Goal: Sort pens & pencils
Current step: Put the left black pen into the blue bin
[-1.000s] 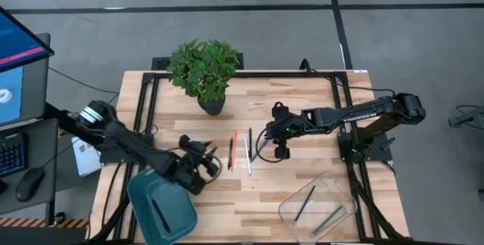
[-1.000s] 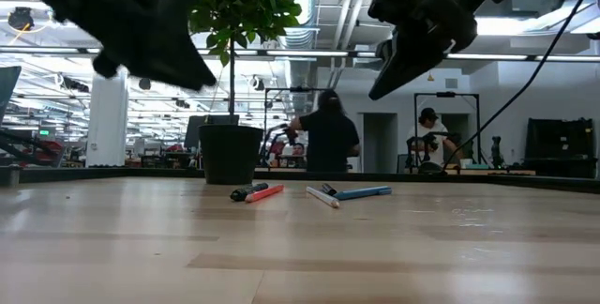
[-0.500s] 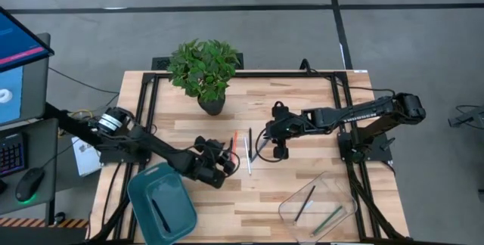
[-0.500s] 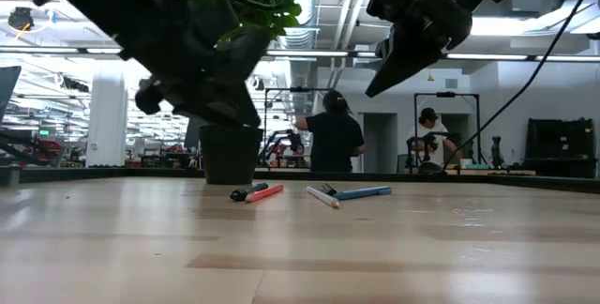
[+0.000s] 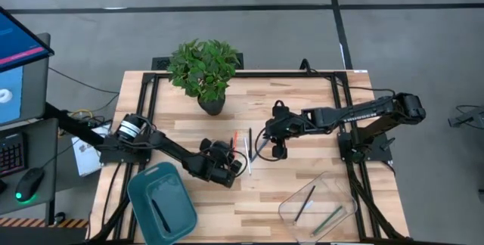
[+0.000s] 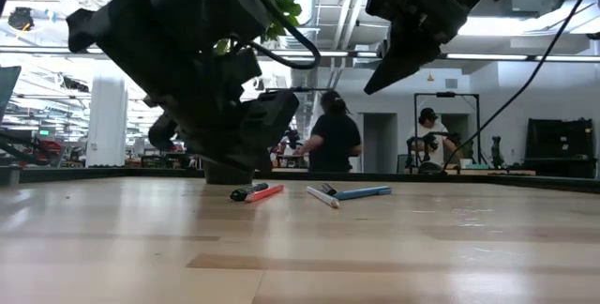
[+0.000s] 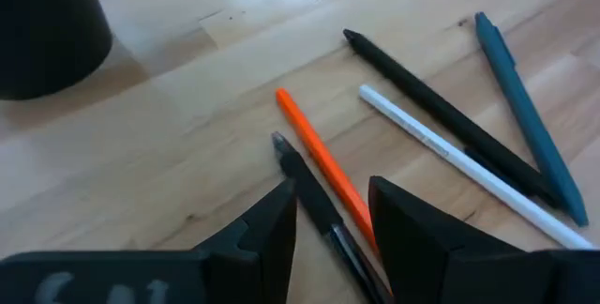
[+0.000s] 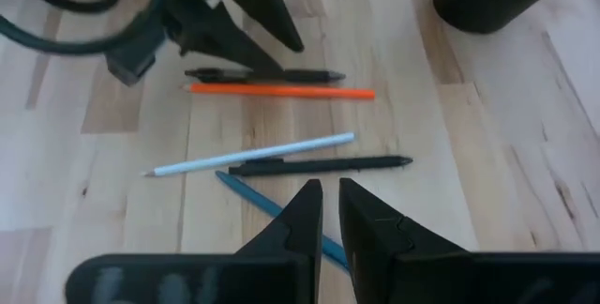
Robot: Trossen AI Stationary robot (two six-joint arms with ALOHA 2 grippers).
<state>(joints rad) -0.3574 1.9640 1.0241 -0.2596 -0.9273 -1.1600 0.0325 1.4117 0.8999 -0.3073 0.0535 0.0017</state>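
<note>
while left gripper [image 7: 330, 212] gapes over black pen [image 7: 319, 212] beside orange pen [image 7: 323, 161], right gripper [image 8: 329, 212] nearly closed, empty

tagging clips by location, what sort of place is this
Probably a robotics lab or workshop: exposed ceiling pipes, a metal frame rig and people standing in the open hall behind the wooden table.

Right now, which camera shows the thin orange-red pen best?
The left wrist view: the thin orange-red pen lies close and mostly unblocked. The right wrist view shows it whole but farther off, the low view foreshortened, the high view as a sliver.
</note>
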